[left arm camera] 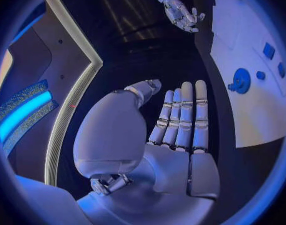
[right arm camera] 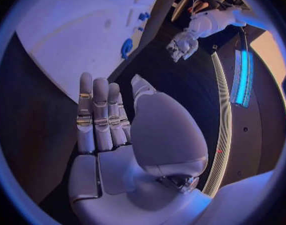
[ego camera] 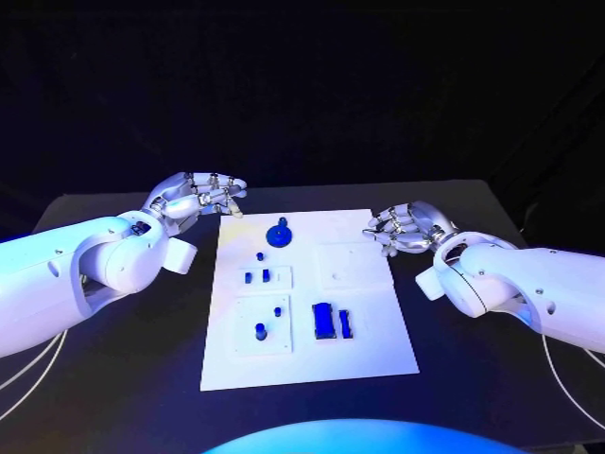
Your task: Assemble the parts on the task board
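On task board (ego camera: 371, 312), upright rectangular part (ego camera: 324, 321).

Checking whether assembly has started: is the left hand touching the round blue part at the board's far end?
Apart. The left wrist view shows the left hand partly open, with dark table between it and the round blue part.

Two white arms are showing smooth, rounded, glossy shells; the left arm (ego camera: 58, 279) and right arm (ego camera: 548, 293) are each carrying small dark screw points along the casing. Thin pale cables are running beneath both forearms. The left hand (ego camera: 198, 197) and right hand (ego camera: 405, 227) are presenting silver, segmented metal fingers (left arm camera: 183, 115) with banded links. In the wrist views, each palm is showing flat pale plates and a bulbous, smooth thumb housing (right arm camera: 164, 130).
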